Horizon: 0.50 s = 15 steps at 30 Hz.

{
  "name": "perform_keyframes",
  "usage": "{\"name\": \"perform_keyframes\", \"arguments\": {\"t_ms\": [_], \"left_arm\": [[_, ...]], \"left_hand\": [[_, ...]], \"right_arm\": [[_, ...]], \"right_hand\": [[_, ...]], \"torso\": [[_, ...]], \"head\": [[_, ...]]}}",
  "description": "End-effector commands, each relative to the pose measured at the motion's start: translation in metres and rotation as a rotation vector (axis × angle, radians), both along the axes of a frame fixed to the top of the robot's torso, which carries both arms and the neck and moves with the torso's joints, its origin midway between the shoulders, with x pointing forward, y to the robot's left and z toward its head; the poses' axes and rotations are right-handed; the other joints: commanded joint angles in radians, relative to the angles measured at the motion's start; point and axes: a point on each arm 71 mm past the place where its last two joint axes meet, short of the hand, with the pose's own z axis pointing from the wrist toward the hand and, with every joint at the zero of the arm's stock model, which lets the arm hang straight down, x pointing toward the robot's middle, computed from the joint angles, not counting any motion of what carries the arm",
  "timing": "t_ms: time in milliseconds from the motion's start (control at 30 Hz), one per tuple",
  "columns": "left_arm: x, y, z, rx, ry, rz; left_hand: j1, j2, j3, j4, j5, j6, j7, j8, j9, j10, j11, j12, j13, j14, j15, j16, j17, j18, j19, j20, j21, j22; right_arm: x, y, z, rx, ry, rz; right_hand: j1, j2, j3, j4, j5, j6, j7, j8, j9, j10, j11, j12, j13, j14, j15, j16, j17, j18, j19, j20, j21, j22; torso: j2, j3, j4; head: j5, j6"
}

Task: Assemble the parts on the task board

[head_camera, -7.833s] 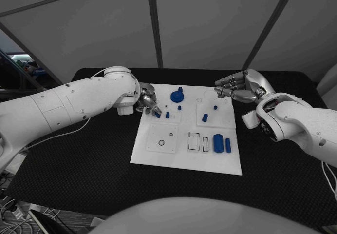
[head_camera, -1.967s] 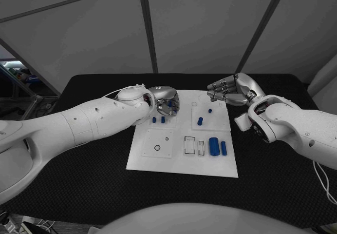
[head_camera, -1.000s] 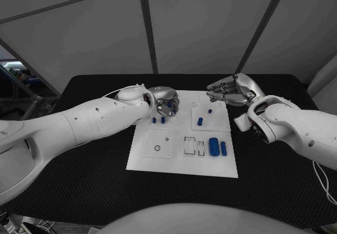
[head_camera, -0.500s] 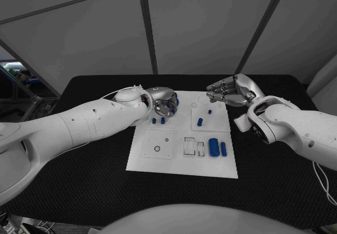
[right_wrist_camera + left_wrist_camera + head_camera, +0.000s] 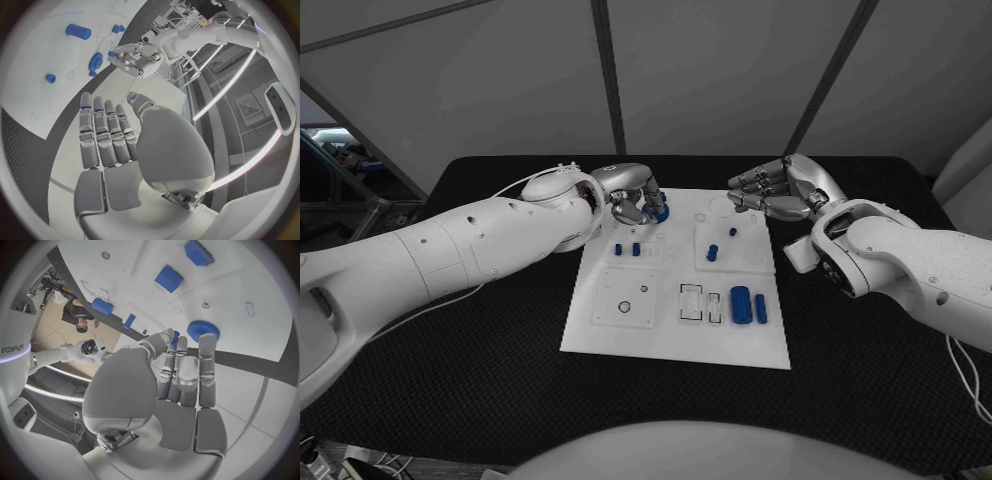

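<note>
Resting on the black table [image 5: 473, 330], the white board [image 5: 678, 335] lies between the two arms, with small blue parts spread over its far and middle sections. At the board's far left corner the left hand [image 5: 635, 203] hangs with its fingers curled downward beside a round blue ridged wheel [image 5: 659, 213]; in the left wrist view that wheel [image 5: 203, 330] sits just past the fingertips [image 5: 207, 340], and I cannot tell whether they touch it or grip it. Two short blue pegs [image 5: 626, 248] stand side by side in the block nearer the robot from that hand. In the neighbouring block to the right a small blue stud [image 5: 731, 232] sits at the far end and a longer blue peg [image 5: 711, 252] stands nearer. Lower on the right side, a thick blue cylinder [image 5: 740, 304] lies next to a thinner blue bar [image 5: 762, 308], both lengthwise. The right hand [image 5: 776, 189] hovers over the board's far right corner, palm turned inward, fingers loosely bent and apart, holding nothing.
</note>
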Motion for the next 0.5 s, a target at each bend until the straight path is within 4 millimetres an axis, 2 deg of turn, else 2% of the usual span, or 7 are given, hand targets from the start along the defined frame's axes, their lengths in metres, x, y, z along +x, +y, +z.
{"name": "perform_keyframes", "arguments": {"t_ms": [33, 233, 400, 500], "left_arm": [[-0.001, 0.006, 0.006, -0.04, 0.005, 0.012], [-0.001, 0.026, 0.008, -0.028, 0.018, 0.042], [-0.001, 0.038, 0.007, -0.017, 0.025, 0.063], [-0.003, 0.043, 0.004, -0.012, 0.034, 0.07]], "left_hand": [[-0.006, 0.002, 0.005, 0.002, -0.007, 0.007, -0.003, -0.007, 0.0, 0.009, 0.0, -0.005, 0.001, 0.006, 0.002, 0.003, -0.002, -0.027, 0.007, -0.001, 0.007, 0.001], [-0.007, 0.001, 0.005, 0.002, -0.007, 0.009, -0.003, -0.007, 0.0, 0.01, 0.0, -0.007, 0.001, 0.006, 0.001, 0.003, -0.003, -0.027, 0.008, -0.001, 0.008, 0.003], [-0.009, 0.0, 0.004, 0.002, -0.007, 0.009, -0.003, -0.008, 0.0, 0.011, -0.001, -0.009, 0.001, 0.006, 0.001, 0.002, -0.005, -0.027, 0.008, -0.001, 0.008, 0.004], [-0.009, 0.0, 0.004, 0.002, -0.007, 0.009, -0.003, -0.008, 0.0, 0.011, -0.001, -0.009, 0.001, 0.006, 0.001, 0.002, -0.005, -0.027, 0.008, -0.001, 0.008, 0.004]], "right_arm": [[0.0, 0.0, 0.002, 0.002, -0.011, 0.008], [0.0, -0.001, 0.002, 0.001, -0.01, 0.006], [0.0, -0.002, 0.002, 0.0, -0.01, 0.005], [0.0, -0.002, 0.002, 0.0, -0.01, 0.005]], "right_hand": [[-0.004, 0.005, 0.001, -0.007, 0.004, -0.002, 0.0, -0.001, 0.001, -0.008, 0.001, -0.002, -0.001, -0.005, -0.002, 0.0, -0.002, 0.003, 0.007, -0.004, -0.006, -0.002], [-0.004, 0.005, 0.001, -0.007, 0.004, -0.002, 0.0, -0.001, 0.001, -0.008, 0.001, -0.002, -0.001, -0.005, -0.002, 0.0, -0.002, 0.003, 0.007, -0.004, -0.006, -0.002], [-0.004, 0.005, 0.001, -0.007, 0.004, -0.002, 0.0, -0.001, 0.001, -0.008, 0.001, -0.002, -0.001, -0.005, -0.002, 0.0, -0.002, 0.003, 0.007, -0.004, -0.006, -0.002], [-0.004, 0.005, 0.001, -0.007, 0.004, -0.002, 0.0, -0.001, 0.001, -0.008, 0.001, -0.002, -0.001, -0.005, -0.002, 0.0, -0.002, 0.003, 0.007, -0.004, -0.006, -0.002]], "torso": [[0.0, 0.0003, 0.0005], [0.0, 0.0018, -0.0007], [0.0, -0.0002, 0.0004], [0.0, 0.0002, -0.0003]], "head": [[0.0, 0.001], [0.003, 0.001], [0.004, 0.001], [0.005, 0.0]]}}
